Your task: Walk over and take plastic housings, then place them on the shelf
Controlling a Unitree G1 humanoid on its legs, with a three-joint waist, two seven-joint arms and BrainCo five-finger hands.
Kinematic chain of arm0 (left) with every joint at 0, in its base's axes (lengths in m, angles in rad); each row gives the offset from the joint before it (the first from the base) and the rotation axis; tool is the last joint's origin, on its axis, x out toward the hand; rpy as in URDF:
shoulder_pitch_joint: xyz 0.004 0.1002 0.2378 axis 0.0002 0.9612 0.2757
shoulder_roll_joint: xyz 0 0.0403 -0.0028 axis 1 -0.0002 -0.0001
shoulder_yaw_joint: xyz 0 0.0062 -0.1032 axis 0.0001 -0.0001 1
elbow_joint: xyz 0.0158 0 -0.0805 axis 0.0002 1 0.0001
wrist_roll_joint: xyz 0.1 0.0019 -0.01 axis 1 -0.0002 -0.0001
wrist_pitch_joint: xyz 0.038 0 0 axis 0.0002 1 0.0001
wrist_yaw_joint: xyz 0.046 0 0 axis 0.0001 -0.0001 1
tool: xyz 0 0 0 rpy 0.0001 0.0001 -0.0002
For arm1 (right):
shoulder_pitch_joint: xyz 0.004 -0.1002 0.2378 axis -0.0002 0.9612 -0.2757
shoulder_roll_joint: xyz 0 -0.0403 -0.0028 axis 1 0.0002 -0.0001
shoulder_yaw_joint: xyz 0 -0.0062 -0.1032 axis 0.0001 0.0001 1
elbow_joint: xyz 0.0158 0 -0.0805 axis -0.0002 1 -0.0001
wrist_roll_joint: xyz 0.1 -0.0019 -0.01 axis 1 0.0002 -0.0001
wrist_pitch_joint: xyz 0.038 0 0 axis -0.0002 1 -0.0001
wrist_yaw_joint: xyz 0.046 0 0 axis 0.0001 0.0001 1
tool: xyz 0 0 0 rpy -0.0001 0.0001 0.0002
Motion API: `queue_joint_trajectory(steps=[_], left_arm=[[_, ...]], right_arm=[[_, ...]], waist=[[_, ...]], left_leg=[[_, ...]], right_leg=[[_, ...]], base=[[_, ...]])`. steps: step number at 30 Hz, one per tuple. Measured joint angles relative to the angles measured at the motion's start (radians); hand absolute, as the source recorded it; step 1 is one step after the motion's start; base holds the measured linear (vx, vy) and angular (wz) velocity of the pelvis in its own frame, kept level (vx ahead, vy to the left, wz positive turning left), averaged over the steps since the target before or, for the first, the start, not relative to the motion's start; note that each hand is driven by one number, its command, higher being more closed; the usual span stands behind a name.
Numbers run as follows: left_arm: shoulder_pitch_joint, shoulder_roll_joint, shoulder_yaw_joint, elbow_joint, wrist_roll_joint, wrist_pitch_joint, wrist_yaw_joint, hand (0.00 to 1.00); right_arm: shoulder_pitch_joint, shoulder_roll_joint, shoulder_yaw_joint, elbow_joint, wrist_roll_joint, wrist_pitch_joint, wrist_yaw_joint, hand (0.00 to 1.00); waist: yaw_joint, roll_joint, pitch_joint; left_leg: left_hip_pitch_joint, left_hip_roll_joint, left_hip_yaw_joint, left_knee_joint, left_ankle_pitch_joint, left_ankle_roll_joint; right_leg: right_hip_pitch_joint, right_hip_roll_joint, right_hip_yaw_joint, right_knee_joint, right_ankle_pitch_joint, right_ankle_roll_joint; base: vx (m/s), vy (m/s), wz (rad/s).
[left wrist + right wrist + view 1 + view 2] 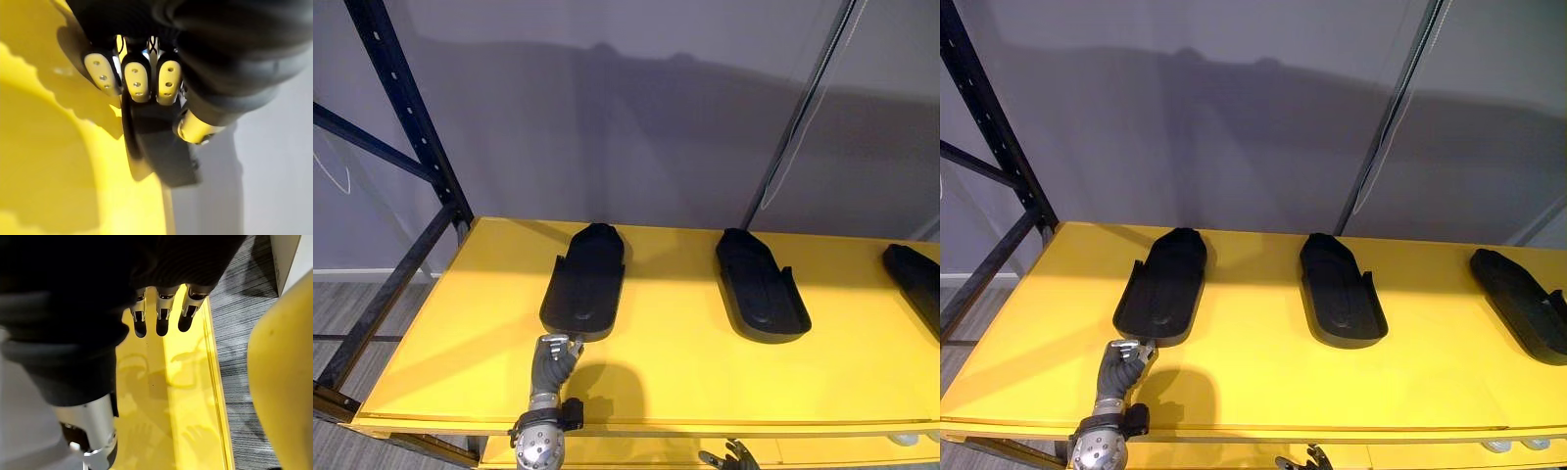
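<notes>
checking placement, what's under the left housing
The yellow shelf; the housing lies flat on it. The left hand is at its near end; anything beneath its middle is covered.

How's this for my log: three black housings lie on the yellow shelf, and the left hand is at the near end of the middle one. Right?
No: the left hand is at the near end of the leftmost housing, not the middle housing, as the left eye view shows.
</notes>
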Motion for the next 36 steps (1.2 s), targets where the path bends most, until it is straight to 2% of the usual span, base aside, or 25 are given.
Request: queue_joint_trajectory(steps=[13, 19, 32, 36], left_arm=[[-0.159, 0.011, 0.000, 0.173, 0.062, -0.009, 0.015, 1.00], [-0.200, 0.033, 0.000, 0.222, 0.061, -0.014, 0.017, 1.00], [-0.243, 0.045, -0.003, 0.260, 0.062, -0.024, 0.021, 1.00], [-0.246, 0.048, -0.003, 0.258, 0.059, -0.025, 0.021, 1.00]], right_arm=[[-0.008, -0.002, 0.002, 0.004, -0.004, 0.000, -0.007, 0.00], [-0.033, -0.002, 0.001, 0.027, -0.005, 0.000, -0.007, 0.00], [-0.050, -0.008, -0.007, 0.062, -0.022, 0.000, -0.007, 0.00], [-0.057, -0.009, -0.008, 0.082, -0.022, 0.000, -0.007, 0.00]], waist=[[-0.006, 0.001, -0.027], [-0.027, -0.001, -0.031], [-0.031, -0.001, -0.036], [-0.046, -0.002, -0.035]], left_leg=[[0.053, -0.005, 0.026, -0.151, 0.088, -0.011], [0.069, -0.011, 0.040, -0.206, 0.121, -0.011], [0.077, -0.018, 0.048, -0.238, 0.130, -0.011], [0.086, -0.021, 0.043, -0.244, 0.130, -0.011]], right_leg=[[-0.014, 0.007, 0.007, -0.041, 0.029, -0.013], [-0.016, 0.007, 0.013, -0.078, 0.056, -0.016], [-0.010, 0.006, 0.024, -0.109, 0.074, -0.015], [0.002, 0.004, 0.016, -0.111, 0.074, -0.015]], base=[[-0.01, -0.003, -0.03], [-0.05, 0.009, -0.05], [0.00, 0.005, -0.02], [0.01, 0.002, 0.03]])
